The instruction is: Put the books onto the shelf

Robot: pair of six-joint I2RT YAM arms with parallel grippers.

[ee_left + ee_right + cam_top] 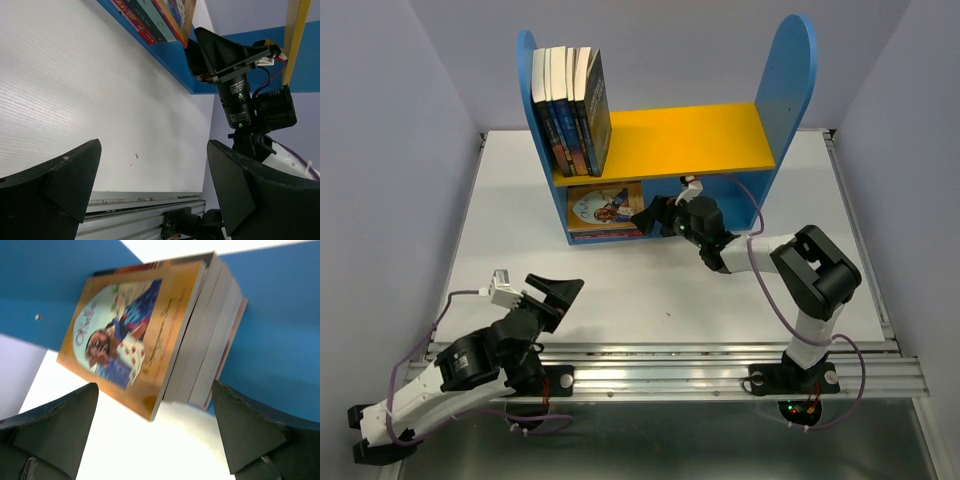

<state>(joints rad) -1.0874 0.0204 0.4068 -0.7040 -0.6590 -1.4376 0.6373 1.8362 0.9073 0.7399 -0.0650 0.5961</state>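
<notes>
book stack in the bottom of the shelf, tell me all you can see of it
About four thin paperbacks, the stack sits one on another, apparently flat, in the left half of the blue lower compartment of the shelf. The top cover is glossy orange-gold with a pale oval picture of a figure in blue; white page edges show beside it, the lowest book reddish. The open fingers of the right gripper hover just in front, not touching.

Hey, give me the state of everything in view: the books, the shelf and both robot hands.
Shelf: upright on the table.
Standing books: upright on its upper level, far left.
Stacked books: lying flat on its lower level, left side.
Left hand: open, empty.
Right hand: open, empty, facing the stacked books.
</notes>
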